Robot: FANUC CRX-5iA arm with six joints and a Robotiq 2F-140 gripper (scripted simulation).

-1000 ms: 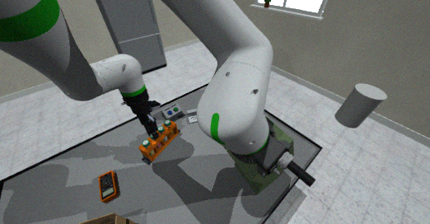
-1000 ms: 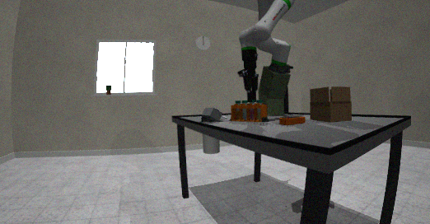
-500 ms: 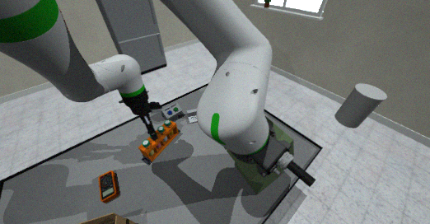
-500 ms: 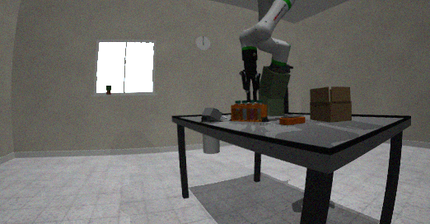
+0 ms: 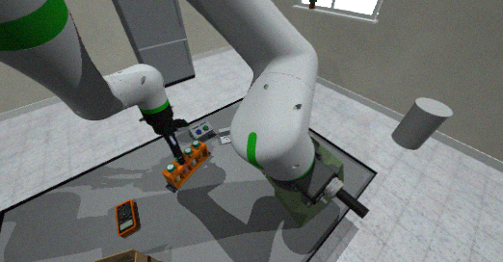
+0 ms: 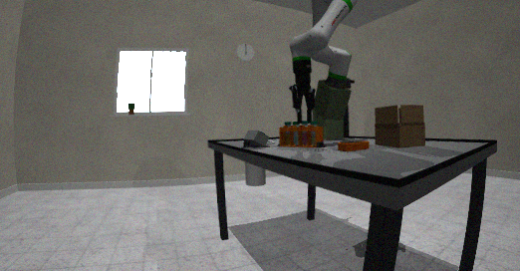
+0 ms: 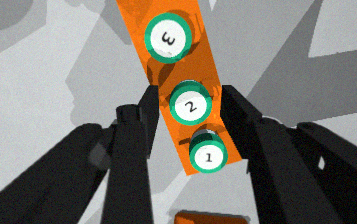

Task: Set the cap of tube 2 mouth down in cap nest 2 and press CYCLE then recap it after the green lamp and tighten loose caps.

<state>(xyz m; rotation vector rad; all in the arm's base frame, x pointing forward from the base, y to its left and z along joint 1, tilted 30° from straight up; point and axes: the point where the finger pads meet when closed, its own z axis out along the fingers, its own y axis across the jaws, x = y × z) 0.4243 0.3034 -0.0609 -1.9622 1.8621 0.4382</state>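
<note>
The gripper [image 7: 188, 107] hangs over the orange decapping station [image 7: 209, 75] on the table [image 5: 231, 220]. Its fingers stand released, one at 9 o'clock and one at 3 o'clock of cap 2 [image 7: 190, 103], with a gap on each side. Cap 2 sits on its tube, between cap 3 [image 7: 168, 38] at 12 o'clock and cap 1 [image 7: 208, 153] at 6 o'clock. The key housing [image 5: 200, 131] lies near the station.
</note>
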